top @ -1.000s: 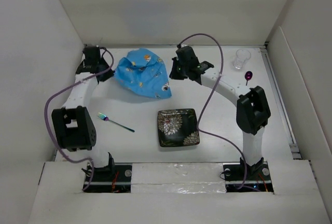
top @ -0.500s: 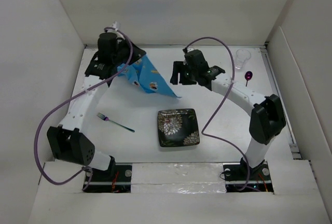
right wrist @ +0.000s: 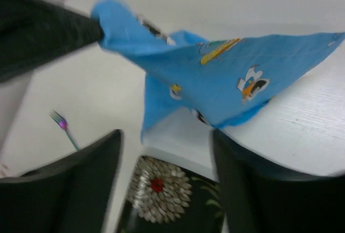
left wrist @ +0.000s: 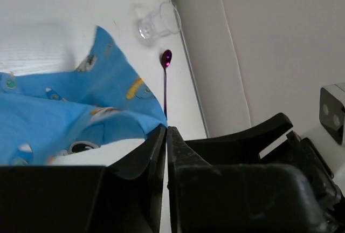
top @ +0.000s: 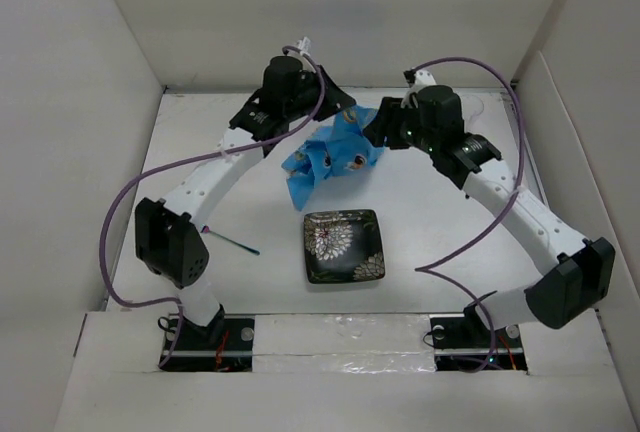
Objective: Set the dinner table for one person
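A blue cartoon-print cloth (top: pixel 330 155) hangs bunched above the back middle of the white dinner table (top: pixel 450 222). My left gripper (top: pixel 350 117) is shut on one corner of it (left wrist: pixel 153 125); in the right wrist view that finger (right wrist: pixel 48 33) pinches the cloth (right wrist: pixel 226 76). My right gripper (top: pixel 380 130) is open right beside the cloth, and its jaws (right wrist: pixel 166 136) hold nothing. Below lies a dark flower-patterned plate (top: pixel 343 245). A fork (top: pixel 240 245) lies partly behind the left arm. A clear glass (left wrist: pixel 156 25) and a purple spoon (left wrist: pixel 165 82) lie near the right wall.
White upright panels (top: pixel 110 102) close the table on the left, back and right. A purple cable (top: pixel 470 242) loops from the right arm over the table right of the plate, and another (top: pixel 115 242) hangs along the left arm.
The left arm has lifted the cloth and swung it right to the back middle. The right gripper has opened, and its arm has stretched further back.
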Tool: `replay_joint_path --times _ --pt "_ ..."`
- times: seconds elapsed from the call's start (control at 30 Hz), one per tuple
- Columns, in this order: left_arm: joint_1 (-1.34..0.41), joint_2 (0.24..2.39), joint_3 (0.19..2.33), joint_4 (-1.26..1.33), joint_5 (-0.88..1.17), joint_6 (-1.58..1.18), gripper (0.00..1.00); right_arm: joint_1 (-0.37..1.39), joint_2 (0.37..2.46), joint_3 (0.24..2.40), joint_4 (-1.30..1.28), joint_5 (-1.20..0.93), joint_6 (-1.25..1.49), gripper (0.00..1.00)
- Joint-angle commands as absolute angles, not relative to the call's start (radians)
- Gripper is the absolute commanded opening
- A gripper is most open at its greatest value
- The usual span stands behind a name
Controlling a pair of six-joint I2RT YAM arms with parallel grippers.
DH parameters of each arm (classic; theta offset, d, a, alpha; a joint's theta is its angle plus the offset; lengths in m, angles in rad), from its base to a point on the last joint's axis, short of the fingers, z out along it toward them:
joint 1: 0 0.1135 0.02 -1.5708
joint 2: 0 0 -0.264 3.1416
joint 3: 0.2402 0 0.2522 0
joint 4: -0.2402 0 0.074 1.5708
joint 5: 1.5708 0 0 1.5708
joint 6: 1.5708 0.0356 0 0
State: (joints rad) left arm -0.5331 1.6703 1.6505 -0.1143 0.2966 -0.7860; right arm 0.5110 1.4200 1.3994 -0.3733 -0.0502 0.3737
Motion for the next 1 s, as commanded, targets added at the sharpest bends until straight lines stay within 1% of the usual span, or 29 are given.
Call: replay_joint_path --times 0.0,0.03,0.07,0.1,0.13,0.17,0.23,0.33,0.37,0.4,0.43,0.47,0.53,0.57,0.63,0.67,0.7,0.77,0.8,0.83,0.87,0.93,0.97 --pt "-0.61 1.741 1.644 0.017 0.348 -0.813 0.05 0.456 1.343 1.303 -0.304 -0.067 0.432 0.54" --pt "-0.63 1.761 1.658 -0.033 0.344 -0.795 0.23 0.456 1.313 1.267 -0.284 -0.052 0.439 0.43" --pt "-0.668 1.799 1.673 -0.053 0.342 -0.775 0.32 0.443 1.26 1.196 -0.252 -0.026 0.465 0.18" --pt "-0.684 1.819 1.707 -0.111 0.344 -0.732 0.39 0.431 1.237 1.166 -0.244 -0.006 0.494 0.09" --pt "-0.696 1.839 1.723 -0.138 0.348 -0.712 0.51 0.431 1.215 1.135 -0.236 0.035 0.514 0.03" --pt "-0.719 1.874 1.739 -0.164 0.357 -0.686 0.55 0.416 1.201 1.091 -0.235 0.067 0.534 0.0" --pt "-0.738 1.902 1.805 -0.291 0.333 -0.593 0.58 0.393 1.177 1.042 -0.221 0.103 0.596 0.0" --pt "-0.738 1.869 1.789 -0.311 0.295 -0.533 0.58 0.38 1.19 1.034 -0.235 0.12 0.63 0.0" --pt "-0.738 1.824 1.766 -0.311 0.263 -0.513 0.58 0.371 1.201 1.035 -0.253 0.133 0.64 0.0" --pt "-0.738 1.804 1.757 -0.305 0.256 -0.483 0.59 0.371 1.213 1.04 -0.256 0.135 0.641 0.01" --pt "-0.738 1.787 1.758 -0.322 0.247 -0.459 0.64 0.371 1.235 1.049 -0.267 0.137 0.641 0.04" --pt "-0.738 1.754 1.758 -0.339 0.201 -0.422 0.64 0.371 1.244 1.058 -0.305 0.143 0.643 0.13" --pt "-0.727 1.706 1.723 -0.359 0.16 -0.393 0.64 0.371 1.259 1.052 -0.301 0.143 0.649 0.23" --pt "-0.715 1.64 1.694 -0.351 0.141 -0.396 0.64 0.382 1.261 1.046 -0.295 0.134 0.65 0.35" --pt "-0.662 1.556 1.561 -0.284 0.13 -0.419 0.64 0.405 1.259 1.042 -0.29 0.123 0.65 0.42" --pt "-0.643 1.467 1.51 -0.259 0.103 -0.437 0.62 0.417 1.259 1.042 -0.282 0.126 0.649 0.5" --pt "-0.625 1.427 1.411 -0.221 0.08 -0.48 0.62 0.429 1.258 1.045 -0.281 0.127 0.646 0.53" --pt "-0.568 1.312 1.311 -0.206 -0.025 -0.54 0.56 0.472 1.259 1.063 -0.278 0.138 0.637 0.6" --pt "-0.542 1.29 1.226 -0.215 -0.029 -0.605 0.52 0.491 1.265 1.077 -0.284 0.152 0.627 0.61" --pt "-0.516 1.275 1.191 -0.25 -0.023 -0.63 0.47 0.509 1.279 1.095 -0.296 0.164 0.618 0.62" --pt "-0.479 1.267 1.158 -0.27 -0.006 -0.646 0.45 0.549 1.291 1.141 -0.328 0.193 0.606 0.62" --pt "-0.456 1.272 1.076 -0.337 -0.006 -0.685 0.41 0.593 1.354 1.19 -0.356 0.23 0.571 0.59" --pt "-0.456 1.272 1.045 -0.342 0.024 -0.689 0.41 0.612 1.377 1.218 -0.392 0.26 0.549 0.58"
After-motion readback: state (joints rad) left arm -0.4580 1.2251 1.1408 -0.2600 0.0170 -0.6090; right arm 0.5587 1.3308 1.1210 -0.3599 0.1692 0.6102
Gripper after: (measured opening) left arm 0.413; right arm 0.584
